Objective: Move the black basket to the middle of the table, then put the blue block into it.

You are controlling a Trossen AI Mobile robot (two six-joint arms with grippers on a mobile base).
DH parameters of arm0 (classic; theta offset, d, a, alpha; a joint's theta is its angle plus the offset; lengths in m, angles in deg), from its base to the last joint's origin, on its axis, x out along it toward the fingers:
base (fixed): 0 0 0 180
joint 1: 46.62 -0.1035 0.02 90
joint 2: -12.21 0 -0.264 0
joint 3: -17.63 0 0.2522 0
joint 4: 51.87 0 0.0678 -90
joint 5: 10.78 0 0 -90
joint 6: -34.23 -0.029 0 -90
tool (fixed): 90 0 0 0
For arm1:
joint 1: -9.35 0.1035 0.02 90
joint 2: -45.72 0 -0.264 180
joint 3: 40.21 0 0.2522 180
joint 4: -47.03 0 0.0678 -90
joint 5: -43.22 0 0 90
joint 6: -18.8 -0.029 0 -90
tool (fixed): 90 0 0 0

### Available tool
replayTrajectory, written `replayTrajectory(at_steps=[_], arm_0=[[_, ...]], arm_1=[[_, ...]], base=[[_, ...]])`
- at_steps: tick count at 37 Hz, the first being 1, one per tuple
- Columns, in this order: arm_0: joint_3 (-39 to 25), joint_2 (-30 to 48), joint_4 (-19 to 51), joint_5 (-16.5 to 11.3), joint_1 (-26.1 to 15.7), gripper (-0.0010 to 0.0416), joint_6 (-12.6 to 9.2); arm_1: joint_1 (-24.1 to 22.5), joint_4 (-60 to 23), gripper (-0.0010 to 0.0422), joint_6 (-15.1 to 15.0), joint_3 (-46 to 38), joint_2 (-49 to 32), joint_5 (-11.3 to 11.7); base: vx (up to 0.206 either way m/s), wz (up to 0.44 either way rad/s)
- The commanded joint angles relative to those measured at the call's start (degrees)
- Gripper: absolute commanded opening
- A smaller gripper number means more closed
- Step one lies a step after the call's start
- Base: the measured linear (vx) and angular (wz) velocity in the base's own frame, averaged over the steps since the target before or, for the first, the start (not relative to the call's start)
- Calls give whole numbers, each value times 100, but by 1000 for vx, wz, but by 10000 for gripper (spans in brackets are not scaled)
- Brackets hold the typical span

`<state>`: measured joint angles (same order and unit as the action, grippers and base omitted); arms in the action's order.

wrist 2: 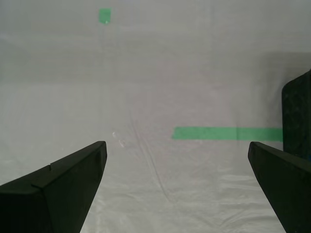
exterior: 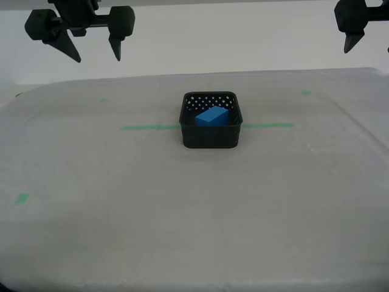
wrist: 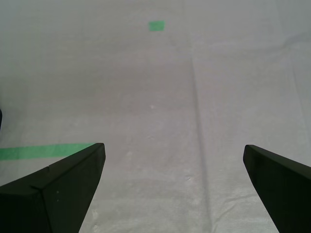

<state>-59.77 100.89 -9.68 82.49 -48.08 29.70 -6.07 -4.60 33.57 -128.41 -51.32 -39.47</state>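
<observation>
My first pincer point(wrist: 173, 147) hangs above the counter point(exterior: 182, 231) with its two dark fingers spread wide and only bare whitish-grey cloth between them, so it has hold of nothing. My second pincer point(wrist 2: 177, 144) is in the same condition: fingers far apart, nothing gripped, cloth showing in the gap. In the exterior view both hang high over the far edge of the counter and well apart from each other, the second toward that view's left and the first at its right, where it is partly cut off by the frame. The black basket point(exterior: 209, 137) stands upright about midway across the counter, sitting on the thin green tape line point(exterior: 149, 128), which runs out from behind it on both sides. The blue block point(exterior: 212, 115) lies inside the basket, tilted a little, its upper face showing above the near wall and the perforated far wall behind it. Neither pincer is near the basket; both are well above it and off to either side. My second wrist view catches a dark strip of the basket's wall at the edge of the picture, with the tape line running up to it, and a small green tape mark point(wrist 2: 104, 15) farther off. My first wrist view shows a stretch of the same line and another small green square point(wrist: 156, 25) (the cloth there is faintly creased). One more green mark point(exterior: 22, 198) lies near the exterior view's left edge.
</observation>
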Motion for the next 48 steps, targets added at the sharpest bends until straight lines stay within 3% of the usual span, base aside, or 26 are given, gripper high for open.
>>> replayTrajectory(at_steps=[1, 18, 48], arm_0=[[-7, -4, -11, -7, -4, 399, 9], [-7, -4, -9, -4, -4, 399, 9], [-7, -4, -11, -7, -4, 399, 9]], arm_1=[[101, 155, 401, -120, 85, 0, -55], [273, 730, 401, -374, 332, -9, -92], [389, 1058, 401, -501, 332, 33, 131]], base=[[0, 0], [0, 0], [0, 0]])
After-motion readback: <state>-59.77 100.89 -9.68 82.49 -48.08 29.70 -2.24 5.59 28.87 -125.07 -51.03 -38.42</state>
